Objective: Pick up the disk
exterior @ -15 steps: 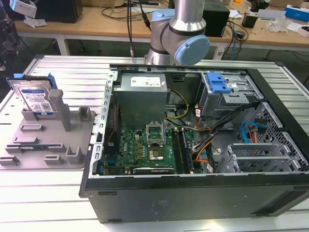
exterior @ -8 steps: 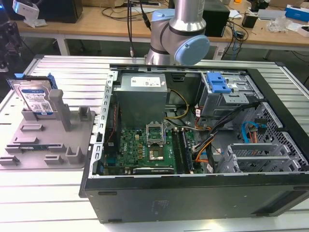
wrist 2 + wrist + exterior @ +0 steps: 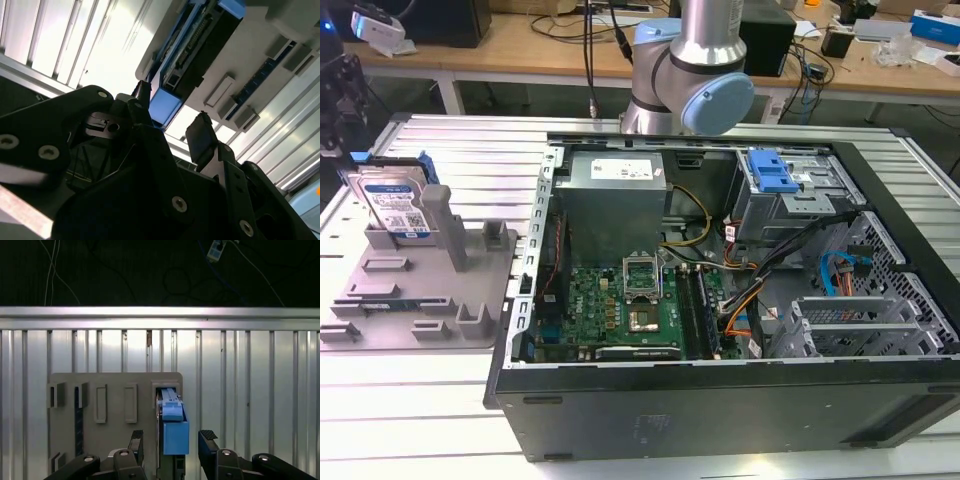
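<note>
Disk point(image 3: 395, 200) stands up on its thin edge in a slot of the grey holder tray point(image 3: 430, 290). That is at the exterior view's left, on the table of metal slats point(image 3: 450, 150), beside the big open computer case point(image 3: 720, 420). The disk is silver with a white and blue label, and a blue frame point(image 3: 175, 432) goes round its edges. What could go wrong? The slot looks like it holds the disk snugly, so if the claw pulls at a slant the disk may jam, or the tray may lift up with it. If the pads pinch just the blue frame, it may bend or slip out. In the first wrist view the claw point(image 3: 172, 437) is spread wide and holds nothing. One black fingertip point(image 3: 137, 439) is on each side of the disk's top edge, close by but not touching, so the disk sits in the gap between them.
</note>
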You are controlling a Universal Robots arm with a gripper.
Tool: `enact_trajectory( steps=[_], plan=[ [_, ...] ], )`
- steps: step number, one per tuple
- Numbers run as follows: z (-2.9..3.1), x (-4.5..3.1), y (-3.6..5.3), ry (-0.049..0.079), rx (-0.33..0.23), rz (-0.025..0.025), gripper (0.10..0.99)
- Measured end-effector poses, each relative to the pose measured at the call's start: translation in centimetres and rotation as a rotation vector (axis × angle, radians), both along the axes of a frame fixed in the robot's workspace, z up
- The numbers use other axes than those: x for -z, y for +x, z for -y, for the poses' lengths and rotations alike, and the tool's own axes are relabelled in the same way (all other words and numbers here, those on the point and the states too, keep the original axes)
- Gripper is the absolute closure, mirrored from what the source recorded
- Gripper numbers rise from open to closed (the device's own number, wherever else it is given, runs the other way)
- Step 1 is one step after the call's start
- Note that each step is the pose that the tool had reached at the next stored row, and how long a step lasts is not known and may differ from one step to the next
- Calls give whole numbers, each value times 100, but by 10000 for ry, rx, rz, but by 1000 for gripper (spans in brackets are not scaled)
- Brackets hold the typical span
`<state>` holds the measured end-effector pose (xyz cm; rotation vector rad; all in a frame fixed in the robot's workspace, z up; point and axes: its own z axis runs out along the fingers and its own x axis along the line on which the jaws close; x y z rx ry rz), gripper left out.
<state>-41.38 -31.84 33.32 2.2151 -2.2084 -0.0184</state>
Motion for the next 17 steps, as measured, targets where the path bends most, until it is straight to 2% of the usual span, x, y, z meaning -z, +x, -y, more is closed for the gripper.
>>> enact_trajectory(
  steps=[5, 11, 17],
  plan=[
    [-1, 62, -12, -1, -3, 15, 529],
    [-4, 143, -31, -1, -13, 67, 529],
    [-4, 249, -31, -1, -37, 67, 529]
  ],
)
